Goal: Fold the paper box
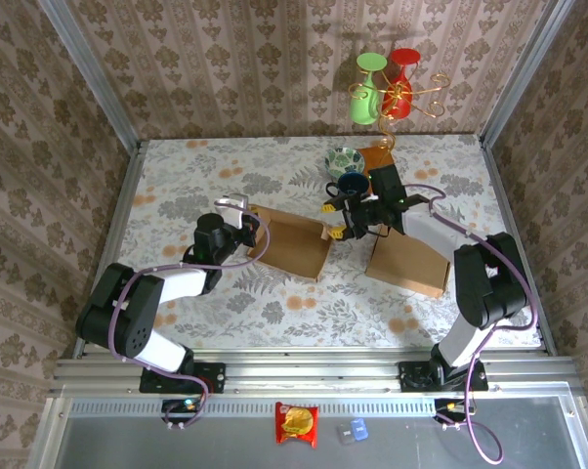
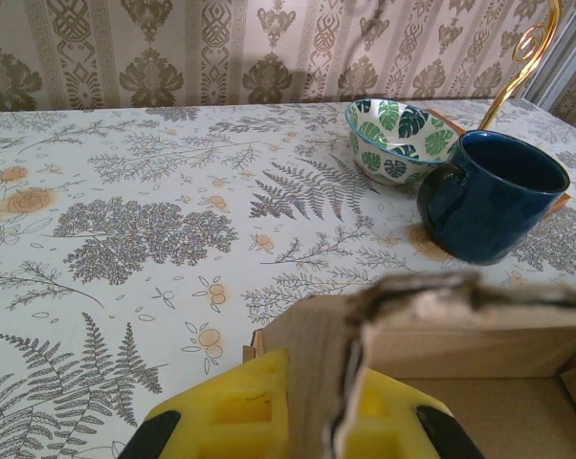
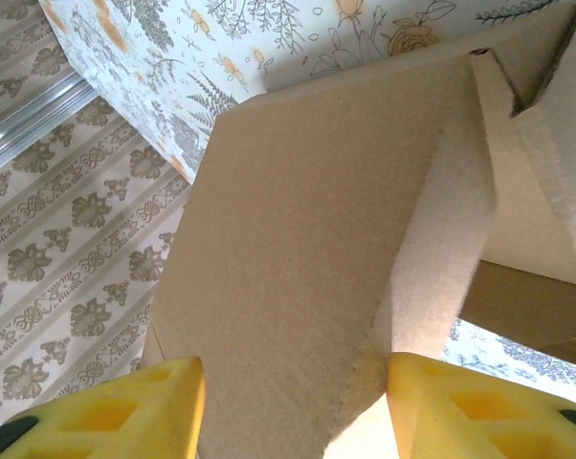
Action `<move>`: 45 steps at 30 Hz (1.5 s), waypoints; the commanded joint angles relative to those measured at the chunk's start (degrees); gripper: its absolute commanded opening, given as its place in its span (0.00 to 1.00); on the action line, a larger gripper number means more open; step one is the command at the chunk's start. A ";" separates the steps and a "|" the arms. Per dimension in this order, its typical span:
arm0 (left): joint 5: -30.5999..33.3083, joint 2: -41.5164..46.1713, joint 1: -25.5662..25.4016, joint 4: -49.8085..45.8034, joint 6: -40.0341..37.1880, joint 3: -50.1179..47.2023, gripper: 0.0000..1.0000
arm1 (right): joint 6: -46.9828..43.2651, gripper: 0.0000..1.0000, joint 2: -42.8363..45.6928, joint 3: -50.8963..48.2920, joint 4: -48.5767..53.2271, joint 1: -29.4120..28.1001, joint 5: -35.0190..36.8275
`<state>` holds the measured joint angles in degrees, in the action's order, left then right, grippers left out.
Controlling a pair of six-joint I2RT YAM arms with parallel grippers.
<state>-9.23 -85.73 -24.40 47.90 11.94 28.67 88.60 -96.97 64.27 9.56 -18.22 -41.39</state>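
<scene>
while left tool pinches the paper box wall, right tool straddles its flap, jaws apart

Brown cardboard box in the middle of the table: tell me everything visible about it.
The brown corrugated cardboard box lies on the floral-patterned table as an open, half-folded tray with its walls partly raised and rough cut edges. The left gripper is shut on its left wall, with a yellow pad against each face. The right gripper straddles a creased flap at the box's right end, jaws apart, the fold close to one pad.
</scene>
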 commanded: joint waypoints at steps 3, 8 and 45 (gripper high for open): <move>-2.21 0.75 -0.64 0.35 0.83 1.39 0.00 | 2.85 0.47 -2.51 1.86 -2.88 -1.64 -0.54; -2.13 1.27 -0.71 -0.01 1.87 0.44 0.01 | 0.03 0.40 -2.47 1.96 -0.26 -2.14 0.16; 3.97 47.89 1.29 -77.66 29.18 2.69 0.51 | -23.09 0.33 -2.63 4.98 18.28 -7.80 15.62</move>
<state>-10.00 -40.16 -24.16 -18.28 41.78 24.32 67.85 -98.76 67.46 24.49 -25.78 -27.77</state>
